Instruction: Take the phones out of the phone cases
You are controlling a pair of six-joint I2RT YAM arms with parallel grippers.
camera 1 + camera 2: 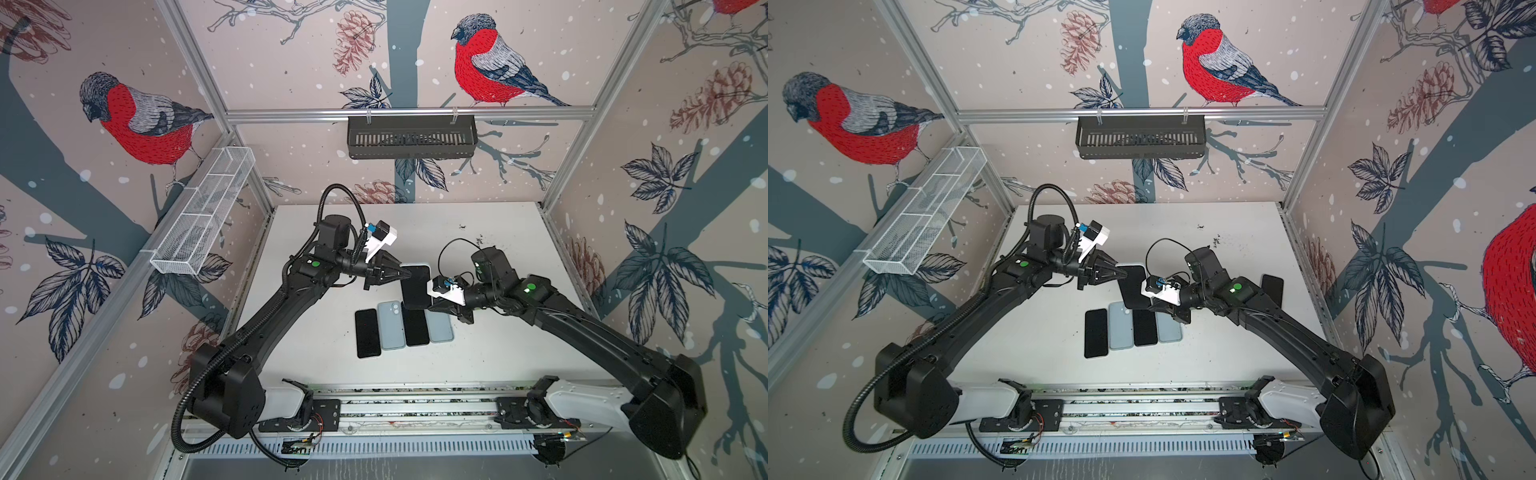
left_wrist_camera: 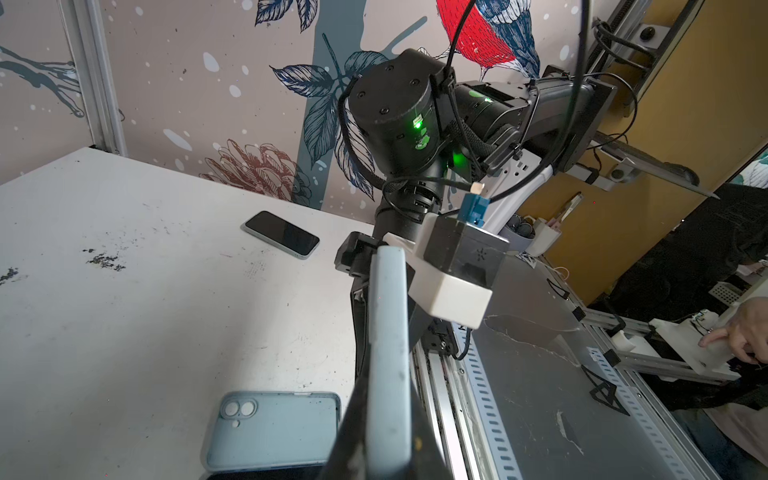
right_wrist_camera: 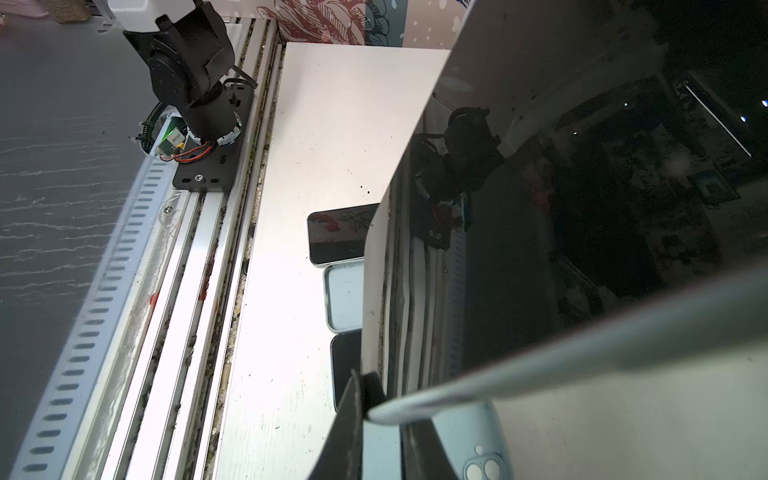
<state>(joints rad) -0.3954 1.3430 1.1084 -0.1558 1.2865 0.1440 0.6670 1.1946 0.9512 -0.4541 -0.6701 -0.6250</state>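
Observation:
A phone [image 1: 415,286] [image 1: 1133,286], dark screen up, hangs above the white table [image 1: 478,249] in both top views, held between my two grippers. It sits in a pale blue phone case whose edge [image 2: 388,332] shows in the left wrist view. My left gripper [image 1: 409,274] [image 1: 1125,275] [image 2: 388,415] is shut on the case's left long edge. My right gripper [image 1: 430,305] [image 1: 1150,307] [image 3: 376,411] pinches the case rim [image 3: 561,357] at a near corner, below the glossy screen [image 3: 582,187].
Under the held phone lies a row on the table: a black phone [image 1: 368,332], a pale blue case [image 1: 390,326], another black phone [image 1: 417,330], another pale blue case [image 1: 440,330]. One more phone [image 1: 1272,286] [image 2: 282,232] lies at right. A white wire basket [image 1: 203,212] and a black basket [image 1: 411,137] hang on the walls.

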